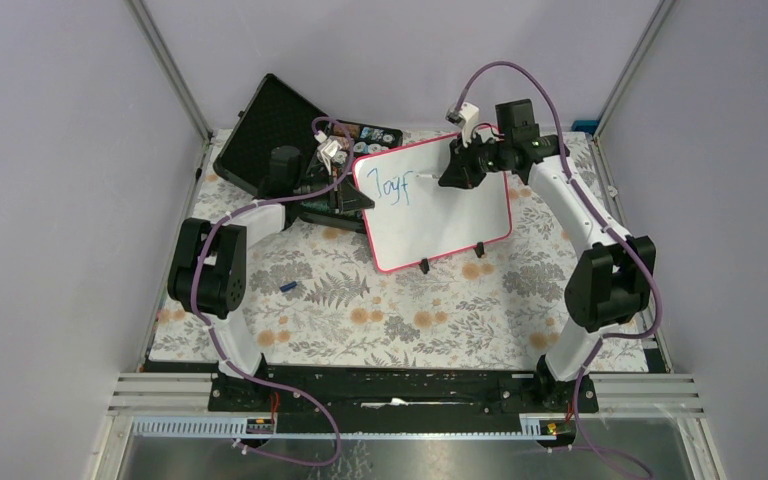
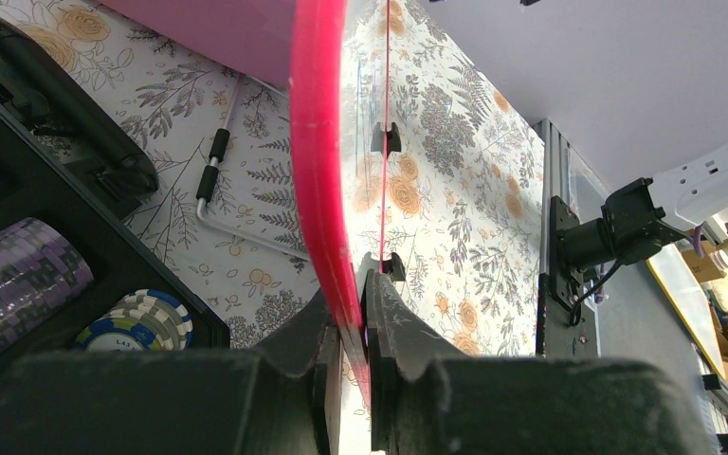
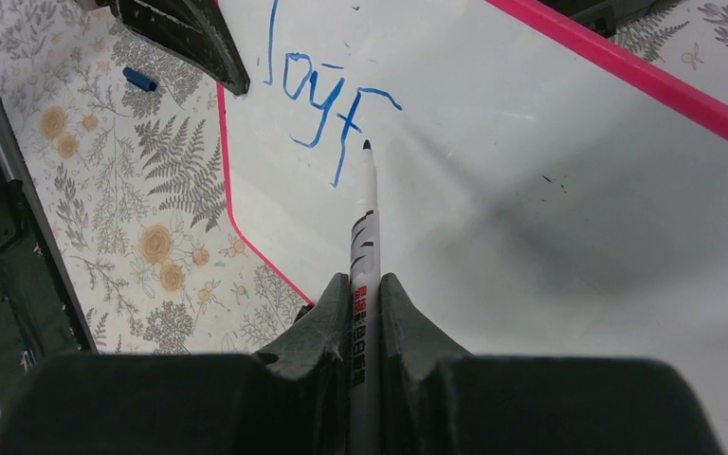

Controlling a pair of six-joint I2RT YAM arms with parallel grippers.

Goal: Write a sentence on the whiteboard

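Observation:
The whiteboard (image 1: 440, 205) with its pink-red frame (image 3: 626, 66) stands tilted at the middle back of the table, with a few blue letters (image 3: 327, 104) written at its upper left. My left gripper (image 2: 358, 294) is shut on the whiteboard's left frame edge (image 2: 318, 142). My right gripper (image 3: 365, 299) is shut on a white marker (image 3: 364, 246), whose dark tip sits just off the last blue stroke. In the top view the right gripper (image 1: 457, 170) hovers at the board's upper middle and the left gripper (image 1: 352, 198) pinches its left edge.
An open black case (image 1: 275, 130) with poker chips (image 2: 137, 322) lies behind the left arm. A small blue cap (image 1: 289, 287) lies on the floral mat (image 1: 380, 310). Two black feet (image 1: 455, 266) stand at the board's lower edge. Metal rails border the table.

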